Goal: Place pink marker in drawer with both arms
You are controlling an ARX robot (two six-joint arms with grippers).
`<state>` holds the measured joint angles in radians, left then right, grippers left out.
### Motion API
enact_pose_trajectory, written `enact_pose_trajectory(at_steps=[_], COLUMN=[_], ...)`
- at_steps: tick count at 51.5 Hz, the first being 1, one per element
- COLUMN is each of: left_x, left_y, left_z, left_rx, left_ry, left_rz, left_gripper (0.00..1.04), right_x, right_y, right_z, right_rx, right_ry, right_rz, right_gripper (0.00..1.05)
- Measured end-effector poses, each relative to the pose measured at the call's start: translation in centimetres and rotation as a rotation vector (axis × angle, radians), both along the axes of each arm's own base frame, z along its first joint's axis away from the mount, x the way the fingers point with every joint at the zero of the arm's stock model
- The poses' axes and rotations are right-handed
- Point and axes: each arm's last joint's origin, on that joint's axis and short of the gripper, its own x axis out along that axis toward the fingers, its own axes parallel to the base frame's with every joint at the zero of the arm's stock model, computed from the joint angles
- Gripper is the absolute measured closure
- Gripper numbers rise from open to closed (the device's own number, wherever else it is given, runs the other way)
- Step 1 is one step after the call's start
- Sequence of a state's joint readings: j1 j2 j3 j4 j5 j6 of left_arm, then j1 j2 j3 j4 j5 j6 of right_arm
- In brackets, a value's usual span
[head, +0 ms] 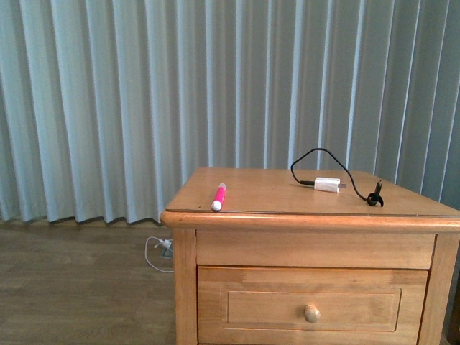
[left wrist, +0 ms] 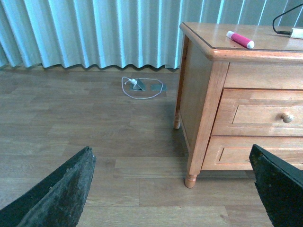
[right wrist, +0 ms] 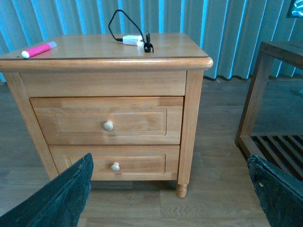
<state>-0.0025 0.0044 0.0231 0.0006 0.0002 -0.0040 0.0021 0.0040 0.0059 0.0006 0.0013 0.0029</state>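
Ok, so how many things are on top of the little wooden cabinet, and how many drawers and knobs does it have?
Pink marker: 1
White charger with its black cable: 1
Drawers: 2, the upper drawer and the lower drawer
Knobs: 2, the upper knob and the lower knob
Total: 6

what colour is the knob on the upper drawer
Pale cream: a round knob on the honey-coloured upper drawer. It shows best in the right wrist view.
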Motion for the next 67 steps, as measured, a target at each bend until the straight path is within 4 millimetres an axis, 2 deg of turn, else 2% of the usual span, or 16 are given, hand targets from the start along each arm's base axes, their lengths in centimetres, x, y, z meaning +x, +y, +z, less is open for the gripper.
enact_pose_trajectory(at_steps=[9,13,16,23,30,39,43,49,67], left_x=[0.0,0.0,0.0,0.0,0.0,0.0,0.0,0.0,0.0], left_y=[0.0,0.0,0.0,0.0,0.0,0.0,0.0,0.0,0.0], left_z=[0.0,0.0,0.0,0.0,0.0,0.0,0.0,0.0,0.0], left_rx=[0.0,0.0,0.0,0.0,0.0,0.0,0.0,0.0,0.0], left_ry=[0.0,0.0,0.0,0.0,0.0,0.0,0.0,0.0,0.0], left_rz=[0.0,0.0,0.0,0.0,0.0,0.0,0.0,0.0,0.0], left_gripper=[0.06,0.06,0.06,0.06,0.06,0.06,0.06,0.06,0.06], right_x=[0.0,0.2,0.7,2.8,6.5,12.2,15.7,19.3,27.7], right_y=[0.0,0.2,0.5,1.3,2.9,5.1,6.7,8.6,13.1], right_z=[-0.1,-0.3,-0.7,0.2,1.0,0.4,-0.8,-2.5,-5.0], right_rx=[-0.001,0.001,0.001,-0.02,-0.034,-0.045,-0.053,-0.066,-0.054], right_ry=[0.013,0.253,0.334,0.34,0.334,0.365,0.395,0.432,0.413], right_rz=[-0.003,0.011,0.024,0.045,0.085,0.095,0.103,0.115,0.095], right_gripper=[0.08,0.08,0.08,0.08,0.08,0.08,0.08,0.08,0.08])
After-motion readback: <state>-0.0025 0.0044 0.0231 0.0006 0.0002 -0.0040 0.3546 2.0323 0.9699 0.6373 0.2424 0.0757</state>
